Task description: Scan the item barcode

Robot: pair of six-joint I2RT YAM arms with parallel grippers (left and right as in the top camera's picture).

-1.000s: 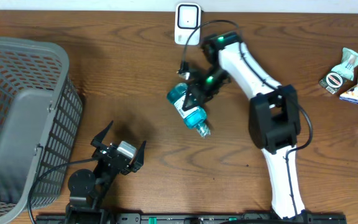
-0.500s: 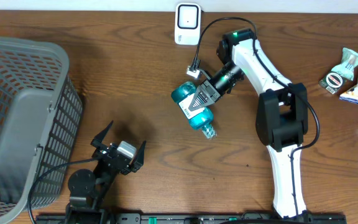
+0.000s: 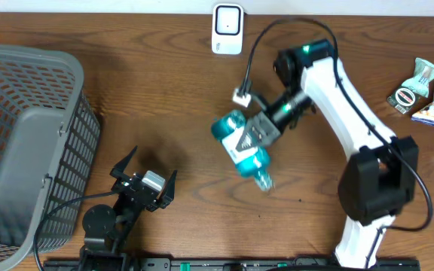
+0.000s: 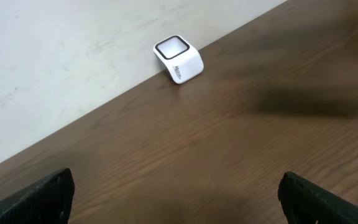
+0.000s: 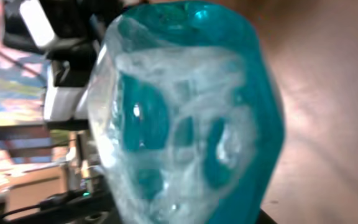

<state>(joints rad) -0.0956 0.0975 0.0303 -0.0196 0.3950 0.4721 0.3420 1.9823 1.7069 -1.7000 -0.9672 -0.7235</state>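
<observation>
A teal plastic bottle (image 3: 242, 150) with a white label hangs above the table's middle, tilted with its neck toward the front right. My right gripper (image 3: 256, 132) is shut on its body. In the right wrist view the bottle (image 5: 185, 118) fills the middle of the frame and hides the fingers. The white barcode scanner (image 3: 227, 28) stands at the table's back edge, well behind the bottle; the left wrist view shows the scanner (image 4: 178, 58) against the wall. My left gripper (image 3: 144, 170) rests near the front left, open and empty, its fingertips (image 4: 39, 196) wide apart.
A grey mesh basket (image 3: 22, 143) fills the left side. Several snack packets (image 3: 428, 94) lie at the far right edge. A cable loops from the right arm (image 3: 337, 83) near the scanner.
My right arm has carried the bottle away from the scanner, toward the front and right. The left arm has not moved.
</observation>
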